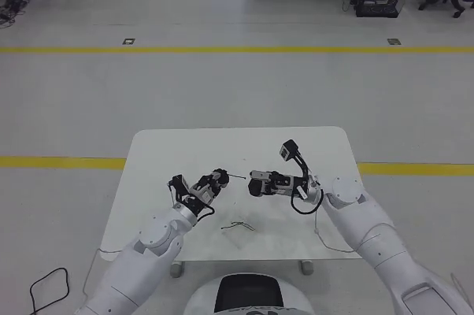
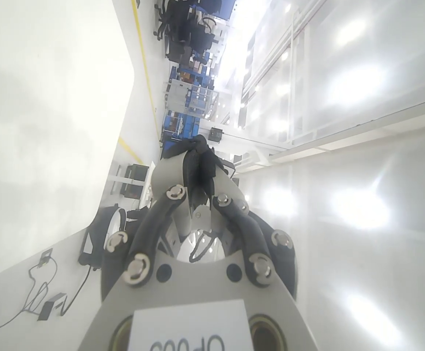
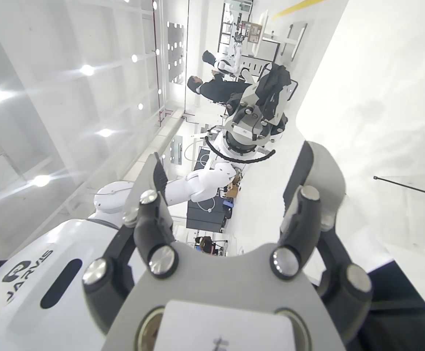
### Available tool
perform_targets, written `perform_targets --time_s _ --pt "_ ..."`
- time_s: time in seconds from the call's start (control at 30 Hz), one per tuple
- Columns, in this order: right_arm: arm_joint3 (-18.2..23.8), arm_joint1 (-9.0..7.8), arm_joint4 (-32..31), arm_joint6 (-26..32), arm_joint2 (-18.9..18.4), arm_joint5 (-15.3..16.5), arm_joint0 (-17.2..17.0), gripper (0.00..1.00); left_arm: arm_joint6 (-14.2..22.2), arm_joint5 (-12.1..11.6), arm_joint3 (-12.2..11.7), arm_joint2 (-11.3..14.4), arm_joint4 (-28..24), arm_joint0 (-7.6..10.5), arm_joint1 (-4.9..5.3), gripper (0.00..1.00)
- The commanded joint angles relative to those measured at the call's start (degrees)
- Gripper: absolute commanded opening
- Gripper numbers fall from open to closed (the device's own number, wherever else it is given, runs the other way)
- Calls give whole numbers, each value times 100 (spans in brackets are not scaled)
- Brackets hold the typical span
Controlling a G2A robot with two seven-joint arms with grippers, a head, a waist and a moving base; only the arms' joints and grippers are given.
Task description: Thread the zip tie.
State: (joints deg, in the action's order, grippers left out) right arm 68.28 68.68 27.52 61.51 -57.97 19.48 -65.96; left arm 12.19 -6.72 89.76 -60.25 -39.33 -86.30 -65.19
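Observation:
A thin black zip tie point(image 1: 237, 176) sticks out of my left gripper point(image 1: 219, 179) above the middle of the white table point(image 1: 300, 150), its free end pointing at my right gripper point(image 1: 252, 183). The left gripper point(image 2: 198, 147) is shut, its black-wrapped fingertips pressed together on the tie. A short gap away, the right gripper point(image 3: 234, 158) faces it, open with nothing between its fingers. In the right wrist view the left gripper point(image 3: 267, 100) shows farther off, just beside the table edge.
Several loose black zip ties point(image 1: 237, 227) lie on the table nearer the front edge; they show on a clear sheet point(image 3: 410, 187) in the right wrist view. A black cable point(image 1: 48, 287) loops on the floor at the left.

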Motion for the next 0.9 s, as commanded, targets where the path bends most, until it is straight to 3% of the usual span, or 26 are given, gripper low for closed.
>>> perform_targets --time_s 0.0,0.53,0.87 --pt "-8 37 -10 13 -64 0 -27 49 10 15 1 -5 -4 -5 -5 0" --pt "-189 293 -263 302 -417 0 -140 31 121 134 20 -8 82 -43 -28 0" --pt "-314 429 -417 397 -559 0 -150 27 168 173 9 -18 142 -45 -41 0"
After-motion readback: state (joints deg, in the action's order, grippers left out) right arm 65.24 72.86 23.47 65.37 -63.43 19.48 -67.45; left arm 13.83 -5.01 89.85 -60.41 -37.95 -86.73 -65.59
